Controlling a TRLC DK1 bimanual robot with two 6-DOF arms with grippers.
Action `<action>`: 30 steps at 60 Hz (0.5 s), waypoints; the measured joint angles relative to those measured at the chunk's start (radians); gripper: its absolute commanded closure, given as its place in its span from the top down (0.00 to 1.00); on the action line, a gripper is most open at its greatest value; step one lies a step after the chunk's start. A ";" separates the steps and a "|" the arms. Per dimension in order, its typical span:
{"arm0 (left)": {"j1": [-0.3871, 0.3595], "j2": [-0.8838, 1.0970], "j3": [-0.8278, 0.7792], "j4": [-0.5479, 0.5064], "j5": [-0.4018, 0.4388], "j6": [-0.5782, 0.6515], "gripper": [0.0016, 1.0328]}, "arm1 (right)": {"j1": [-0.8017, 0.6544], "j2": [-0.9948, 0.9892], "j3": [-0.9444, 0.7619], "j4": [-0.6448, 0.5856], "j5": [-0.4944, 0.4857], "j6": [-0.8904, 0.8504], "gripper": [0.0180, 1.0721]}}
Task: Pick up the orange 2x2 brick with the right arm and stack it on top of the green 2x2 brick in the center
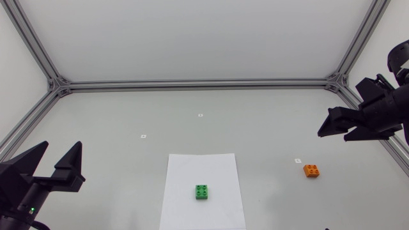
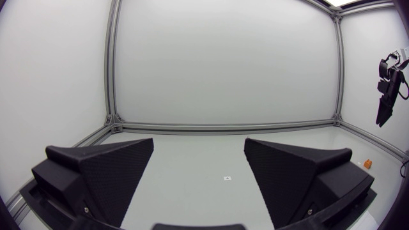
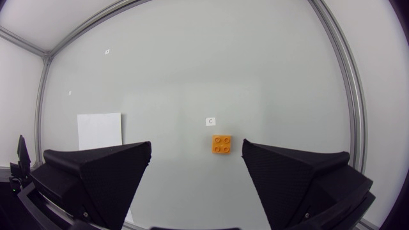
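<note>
Grey-white table [image 1: 268, 121], railed in aluminium. Holdings as follows.

1. Paper sheet [image 1: 217, 167]: white, at the near middle of the table. Bears the green brick.
2. Green brick [image 1: 202, 191]: 2x2, studs up, on the sheet's near half. Nothing on top of it.
3. Orange brick [image 1: 311, 170]: 2x2, studs up, flat on bare table well to the right of the sheet, just beside a small label [image 1: 297, 160]. Neither arm touches it.
4. Right gripper [image 1: 332, 135]: raised off the table, beyond the orange brick toward the right rail. Fingers spread wide, nothing between them. From its wrist view the orange brick [image 3: 222, 144] lies ahead of the gripper [image 3: 195, 145], within the line of the gap but nearer one finger than the other.
5. Left gripper [image 1: 62, 145]: at the near left corner, fingers apart, empty, well clear of both bricks.

Step in hand, by judgement: the approach to the pick. Neither the grasp nor the stacking is begun.

Next move, by judgement: centre the open fingers over the orange brick, square them to two opposite side walls, then descend until the fingers flank it. Only then close. An off-centre descent risks one finger landing on the studs or nudging the brick aside.
</note>
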 measured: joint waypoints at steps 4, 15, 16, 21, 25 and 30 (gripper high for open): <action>0.000 0.000 0.000 0.000 0.000 0.000 0.96 | 0.009 0.015 0.000 -0.001 0.054 -0.002 0.96; 0.000 0.000 0.000 0.000 0.000 0.000 0.96 | 0.063 0.060 0.000 0.000 0.135 0.002 0.96; 0.000 0.000 0.000 0.000 0.000 0.000 0.96 | 0.066 0.065 0.000 0.000 0.135 0.002 0.96; 0.000 0.000 0.000 0.000 0.000 0.000 0.96 | 0.066 0.085 -0.002 0.015 0.138 0.001 0.96; 0.000 0.000 0.000 0.000 0.000 0.000 0.96 | 0.066 0.097 -0.010 0.035 0.139 0.001 0.96; 0.000 0.000 0.000 0.000 0.000 0.000 0.96 | 0.072 0.116 -0.024 0.053 0.139 0.001 0.96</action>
